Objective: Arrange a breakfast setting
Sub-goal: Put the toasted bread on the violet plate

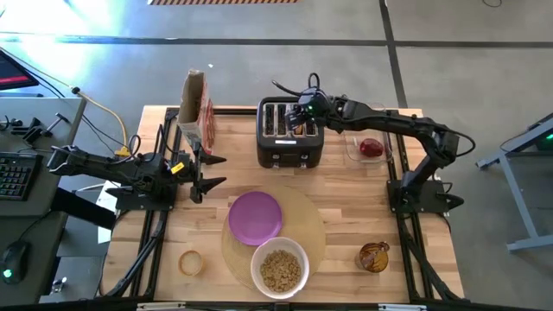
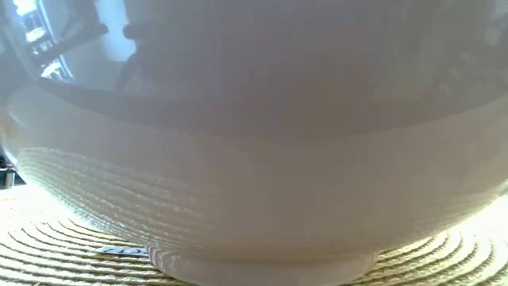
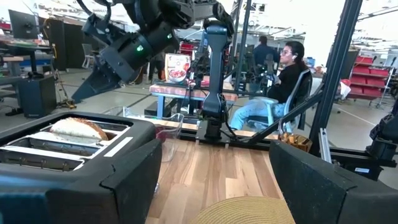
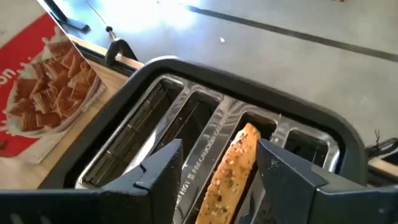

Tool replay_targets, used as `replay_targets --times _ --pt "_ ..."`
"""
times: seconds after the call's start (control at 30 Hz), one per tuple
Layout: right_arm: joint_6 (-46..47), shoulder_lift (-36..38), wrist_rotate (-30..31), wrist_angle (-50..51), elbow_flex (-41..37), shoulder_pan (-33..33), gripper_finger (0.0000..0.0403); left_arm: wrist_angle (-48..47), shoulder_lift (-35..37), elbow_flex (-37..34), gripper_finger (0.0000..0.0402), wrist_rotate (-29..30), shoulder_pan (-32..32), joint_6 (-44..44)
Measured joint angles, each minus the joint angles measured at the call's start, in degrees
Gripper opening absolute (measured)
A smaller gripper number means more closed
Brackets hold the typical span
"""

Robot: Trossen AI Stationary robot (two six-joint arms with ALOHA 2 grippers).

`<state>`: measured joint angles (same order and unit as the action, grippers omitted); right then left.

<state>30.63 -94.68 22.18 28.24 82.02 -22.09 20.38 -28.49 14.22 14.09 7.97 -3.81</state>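
Round tan mat (image 1: 304,212): flat at the table's front centre. Small purple plate (image 1: 255,216): on the mat's left part, bare. White bowl (image 1: 280,267): on the mat's front edge, holding tan cereal (image 1: 281,270). Amber glass cup (image 1: 374,257): right of the mat. Red fruit (image 1: 371,148): in a clear container. Bagel (image 4: 233,168): seeded slice, upright in a toaster slot.

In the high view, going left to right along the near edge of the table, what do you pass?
Small tan round item → white bowl of tan cereal, resting on the round tan mat → amber glass cup.
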Motion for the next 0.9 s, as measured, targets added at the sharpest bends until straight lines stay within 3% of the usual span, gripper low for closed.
replay_targets --times 0.4,0.9 --pt "1.5 -5.9 1.7 0.3 0.0 0.3 0.0193 -0.1 0.0 0.0 0.0287 0.0 0.0 -0.1" --pt "2.8 -6.7 4.5 2.0 0.0 0.3 0.0191 0.5 0.0 0.0 0.0287 0.4 -0.1 -0.1"
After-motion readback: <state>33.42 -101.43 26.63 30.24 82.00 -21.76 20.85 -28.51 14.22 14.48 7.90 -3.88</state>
